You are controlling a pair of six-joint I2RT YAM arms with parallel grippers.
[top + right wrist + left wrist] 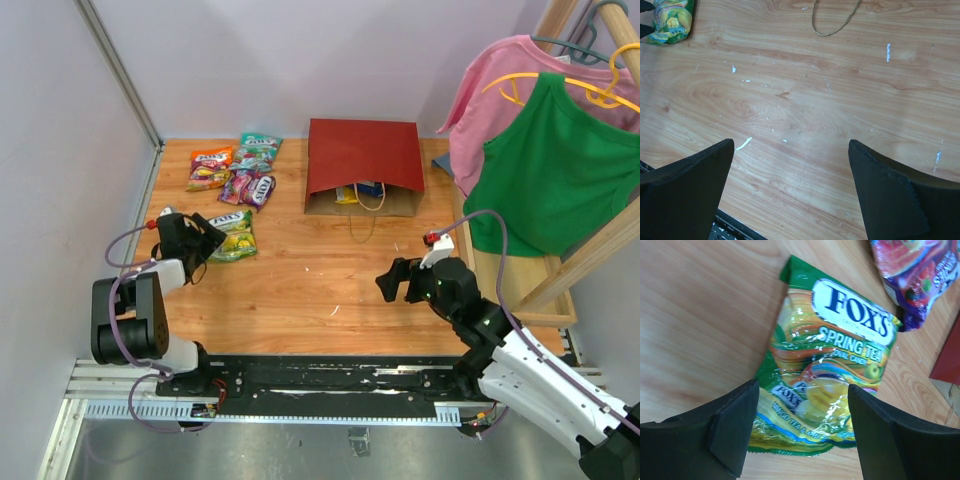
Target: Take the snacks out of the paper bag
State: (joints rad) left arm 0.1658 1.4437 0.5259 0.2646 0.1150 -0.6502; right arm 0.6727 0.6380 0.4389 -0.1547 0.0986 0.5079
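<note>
Black left gripper (801,407) stands wide open astride the glossy green candy packet (835,360); right gripper (790,155) gapes wide, empty, over scuffed light-wood tabletop (790,85); pale walls (250,60) enclose it.

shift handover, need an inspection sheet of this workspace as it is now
surface: wooden table, white scuffs
job's things: paper bag on its side, yellow wrapper and blue bag in its mouth; orange packet, teal packet, purple packet, green packet out at left
clutter: nothing seen
grippers: left gripper open over green packet; right gripper open over bare wood
cables: left cable, right cable loop off the wrists
surroundings: pink shirt, green shirt hanging at right
</note>
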